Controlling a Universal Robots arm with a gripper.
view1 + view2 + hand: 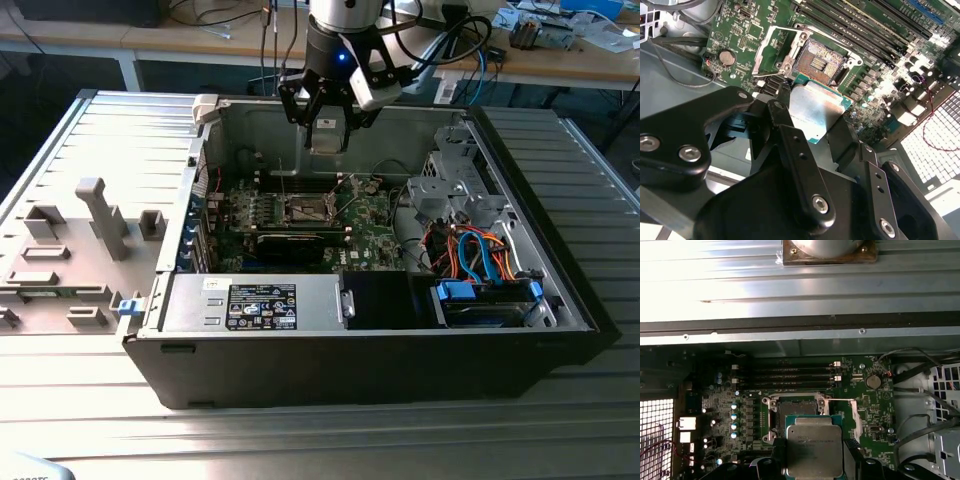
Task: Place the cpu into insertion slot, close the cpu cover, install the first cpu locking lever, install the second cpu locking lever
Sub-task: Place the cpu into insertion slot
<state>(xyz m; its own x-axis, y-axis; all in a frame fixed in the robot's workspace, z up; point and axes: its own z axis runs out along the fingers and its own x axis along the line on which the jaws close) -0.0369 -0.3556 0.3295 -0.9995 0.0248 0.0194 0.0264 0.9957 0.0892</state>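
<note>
Pinching the cpu [814, 450], jaws above the insertion slot [796, 407].

An electronics lab: cable-strewn wooden workbenches [70, 38] behind an opened computer case [350, 365].

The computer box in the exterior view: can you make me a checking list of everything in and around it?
Surface: ribbed metal table carrying an open computer case.
Job's things: the cpu is held above the green motherboard, not yet in the insertion slot, which is bare. The cpu cover is open, lying beside the slot.
Clutter: grey plastic blocks on the table at the exterior view's left.
Grippers: the gripper is shut on the cpu, over the slot.
Cables: orange and blue cables inside the case at the exterior view's right.
Surroundings: wooden benches behind.
</note>
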